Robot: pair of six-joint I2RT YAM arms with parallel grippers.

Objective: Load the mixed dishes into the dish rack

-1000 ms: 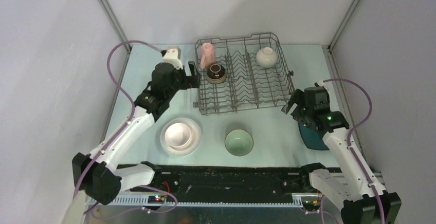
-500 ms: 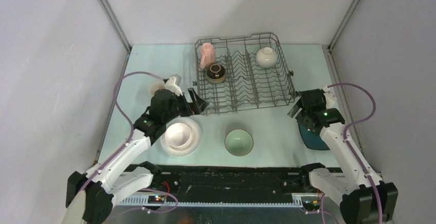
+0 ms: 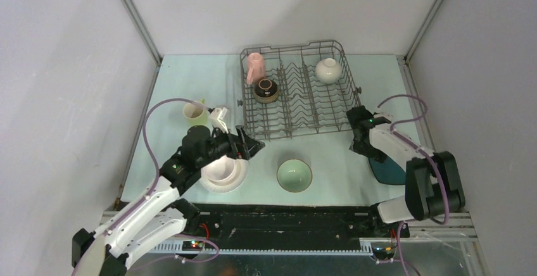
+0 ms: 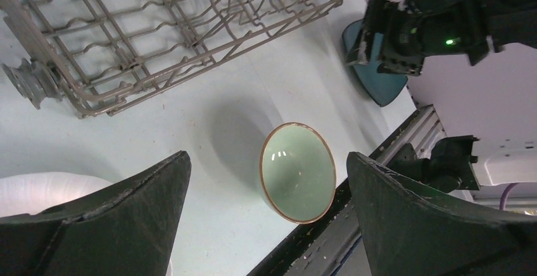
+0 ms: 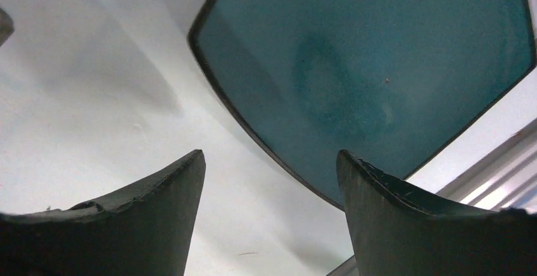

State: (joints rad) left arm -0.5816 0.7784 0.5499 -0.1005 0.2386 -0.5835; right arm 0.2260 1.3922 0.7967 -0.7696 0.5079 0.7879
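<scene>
Wrist views reveal jaws apart: right gripper (image 5: 269,157) over teal plate (image 5: 380,67), left gripper (image 4: 267,157) facing green bowl (image 4: 297,171)

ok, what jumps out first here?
The dark grey wire dish rack at the far centre, holding a pink mug, a brown bowl and a white bowl. Next, the right end effector, open, poised over the dark teal squarish plate on the right, and the pale green bowl alone in the near middle.
</scene>
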